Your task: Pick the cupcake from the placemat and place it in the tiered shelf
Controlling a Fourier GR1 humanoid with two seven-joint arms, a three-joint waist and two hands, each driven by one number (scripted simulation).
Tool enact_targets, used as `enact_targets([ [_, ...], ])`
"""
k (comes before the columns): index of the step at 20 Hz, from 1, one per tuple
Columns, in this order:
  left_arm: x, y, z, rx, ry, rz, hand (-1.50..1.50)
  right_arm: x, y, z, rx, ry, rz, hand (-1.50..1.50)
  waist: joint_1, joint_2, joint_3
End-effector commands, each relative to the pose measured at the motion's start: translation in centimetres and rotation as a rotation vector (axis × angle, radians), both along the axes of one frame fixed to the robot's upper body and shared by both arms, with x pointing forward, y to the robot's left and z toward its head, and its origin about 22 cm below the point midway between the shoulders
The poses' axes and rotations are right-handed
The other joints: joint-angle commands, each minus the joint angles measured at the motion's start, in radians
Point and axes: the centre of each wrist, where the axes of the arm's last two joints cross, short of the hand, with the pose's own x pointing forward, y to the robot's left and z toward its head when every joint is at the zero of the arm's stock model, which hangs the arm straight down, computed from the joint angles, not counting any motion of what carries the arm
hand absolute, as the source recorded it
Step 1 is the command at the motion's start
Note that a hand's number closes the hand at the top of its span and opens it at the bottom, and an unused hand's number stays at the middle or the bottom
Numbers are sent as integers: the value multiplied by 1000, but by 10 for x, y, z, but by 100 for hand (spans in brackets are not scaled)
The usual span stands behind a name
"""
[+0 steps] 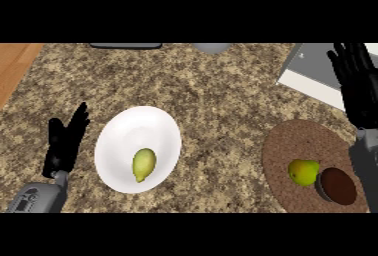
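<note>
The cupcake point(337, 186), dark brown on top with a grey wrapper, lies on the round brown placemat point(295, 140) at the lower right, touching a green-yellow fruit point(303, 171). The tiered shelf point(314, 67) is the grey and white unit at the upper right corner. My right hand point(356, 75) is open, fingers straight and pointing up, over the shelf's right side and well above the cupcake. My left hand point(66, 142) is open at the left, fingers up, beside the white plate.
A white plate point(140, 132) left of centre holds a yellow-green mango point(143, 164). A dark flat object point(125, 46) and a grey round object point(212, 47) sit at the counter's far edge. Wood surface shows at the upper left corner point(15, 65).
</note>
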Motion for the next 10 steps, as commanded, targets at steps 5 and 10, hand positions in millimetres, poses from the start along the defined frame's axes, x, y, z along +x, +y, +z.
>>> enact_targets([
  [5,-18,15,-10,-135,80,38,0,-34,-124,8,-132,-145,251,150,-4,25,31],
  [10,-14,-8,-15,-230,119,-20,0,-78,-205,-39,-335,230,155,150,3,42,32],
])
